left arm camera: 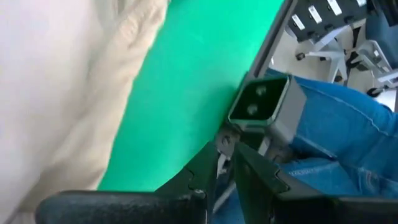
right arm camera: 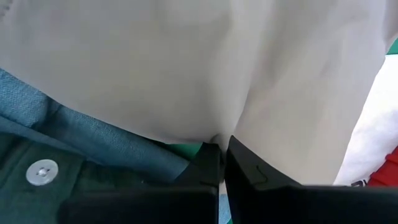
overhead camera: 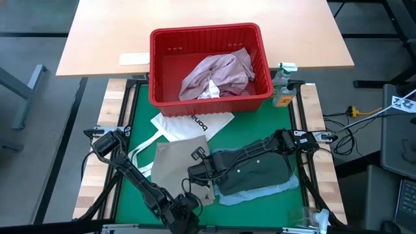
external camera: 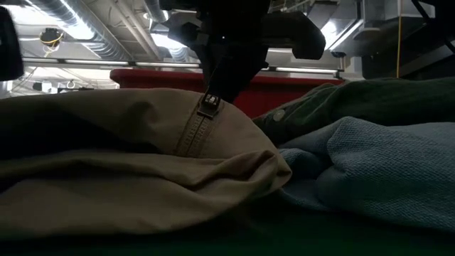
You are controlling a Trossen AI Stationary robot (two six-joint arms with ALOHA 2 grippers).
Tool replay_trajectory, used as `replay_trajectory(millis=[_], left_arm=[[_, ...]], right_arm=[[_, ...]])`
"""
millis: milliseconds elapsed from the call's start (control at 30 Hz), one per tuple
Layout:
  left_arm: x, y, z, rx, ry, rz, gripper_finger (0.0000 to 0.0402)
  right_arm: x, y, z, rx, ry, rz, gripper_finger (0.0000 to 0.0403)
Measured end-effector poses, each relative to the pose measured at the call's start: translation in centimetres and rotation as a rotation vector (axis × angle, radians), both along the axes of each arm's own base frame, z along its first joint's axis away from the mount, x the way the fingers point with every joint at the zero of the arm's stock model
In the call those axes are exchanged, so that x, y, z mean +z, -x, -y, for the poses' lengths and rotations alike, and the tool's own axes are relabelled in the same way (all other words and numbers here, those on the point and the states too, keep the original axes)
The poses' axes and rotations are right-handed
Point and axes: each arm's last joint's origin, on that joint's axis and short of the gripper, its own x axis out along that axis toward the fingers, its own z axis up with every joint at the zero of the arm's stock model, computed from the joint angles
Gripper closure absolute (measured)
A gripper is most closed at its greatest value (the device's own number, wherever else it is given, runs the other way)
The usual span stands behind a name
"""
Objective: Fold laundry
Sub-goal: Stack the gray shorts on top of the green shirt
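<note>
Khaki cloth is the item in hand: the beige-khaki garment point(overhead camera: 177, 166) lies on the green mat point(overhead camera: 253, 133), front-left of centre, its edge beside the dark grey-green garment point(overhead camera: 257, 172), which sits on the light blue piece point(overhead camera: 260, 194). More laundry — the mottled pink garment point(overhead camera: 218, 73) w/ a small white piece point(overhead camera: 209, 90) — remains in the red basket point(overhead camera: 162, 65) at the far side. A white tote bag point(overhead camera: 188, 123) lies between basket and khaki item.

Right gripper point(overhead camera: 198, 170): fingers pressed together at the khaki's edge near the zip; in the right wrist view the cloth runs down into the seam between the tips, so we judge a thin pinch on the khaki fabric. Left gripper point(left arm camera: 221, 155): at the front-left mat edge, nearly shut, likely holding a thin piece of cloth.

Assessment — step in hand appears to be drawing the khaki clear of the pile to lay it flat. Recommendations:
- Confirm one layer only is pinched; grip is shallow, may slip.
- Lift before pulling, so the grey-green item isn't dragged.
- Keep the left gripper closed on its cloth.
- Mind the zip pull point(external camera: 207, 107) — a snag risk.
</note>
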Motion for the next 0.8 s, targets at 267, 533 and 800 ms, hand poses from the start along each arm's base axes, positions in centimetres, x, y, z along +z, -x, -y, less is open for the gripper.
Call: replay_trajectory(millis=[267, 533, 800], left_arm=[[0.0, -1.2, -1.4, 0.037, 0.007, -0.006, 0.0351], [-0.3, -0.6, -1.4, -0.043, -0.072, -0.050, 0.0351], [-1.9, 2.7, -2.5, 0.027, -0.189, -0.398, 0.0351]], right_arm=[[0.0, 0.0, 0.0, 0.000, 0.000, 0.000, 0.0398], [0.0, 0.0, 0.0, 0.000, 0.000, -0.001, 0.0398], [0.0, 0.0, 0.0, 0.000, -0.002, 0.004, 0.0398]])
